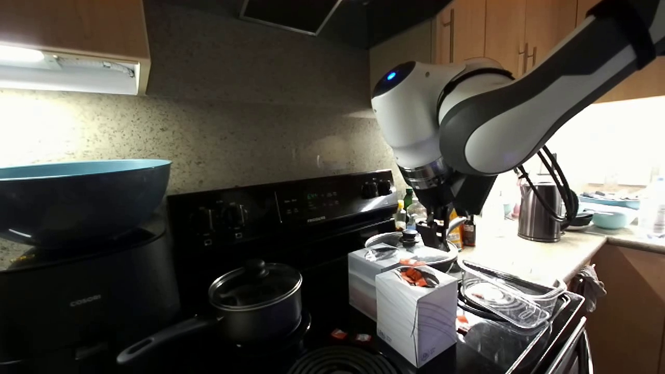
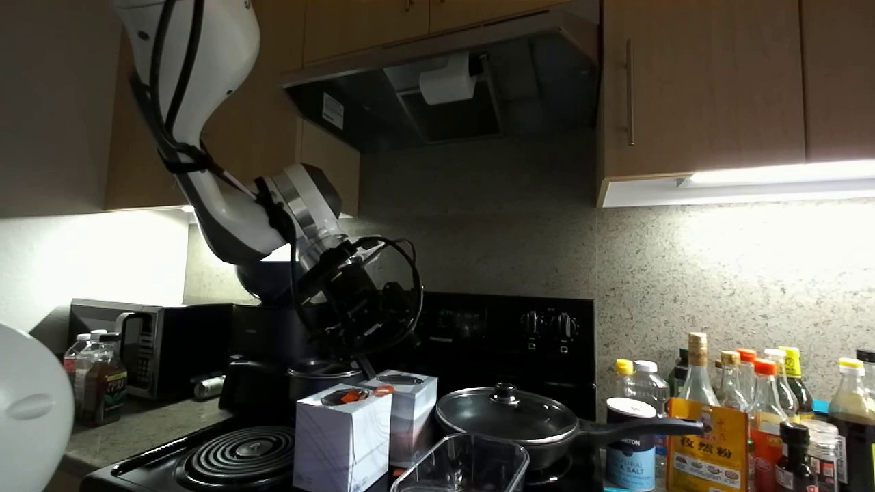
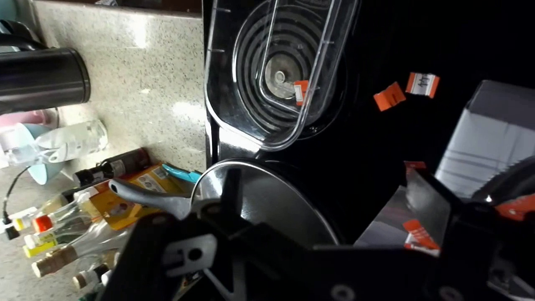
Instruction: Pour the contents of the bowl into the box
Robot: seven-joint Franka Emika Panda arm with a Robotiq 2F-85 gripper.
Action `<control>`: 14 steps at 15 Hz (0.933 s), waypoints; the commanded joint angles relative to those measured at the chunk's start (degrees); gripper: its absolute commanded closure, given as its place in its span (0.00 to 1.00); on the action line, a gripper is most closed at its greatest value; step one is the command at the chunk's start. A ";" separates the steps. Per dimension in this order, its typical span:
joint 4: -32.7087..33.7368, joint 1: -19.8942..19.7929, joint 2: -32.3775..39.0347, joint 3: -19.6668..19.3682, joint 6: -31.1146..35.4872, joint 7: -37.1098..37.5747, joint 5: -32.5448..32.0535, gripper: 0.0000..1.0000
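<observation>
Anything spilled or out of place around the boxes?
Yes: orange packets look spilled. In the wrist view two lie on the stovetop between the clear container and the front white box; an exterior view shows two more packets on the box's other side. That seems odd because others sit in the box.

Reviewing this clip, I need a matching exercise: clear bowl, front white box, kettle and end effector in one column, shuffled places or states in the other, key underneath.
Things:
1. clear bowl
2. front white box
3. kettle
4. end effector

Places or states:
A. on the counter
B. open, gripping nothing
C. standing over a burner
D. orange packets in its top opening

Pairs: 1-C, 2-D, 3-A, 4-B
</observation>
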 commanded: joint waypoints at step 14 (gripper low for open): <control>9.16 1.31 12.36 0.80 0.05 -14.14 8.44 0.00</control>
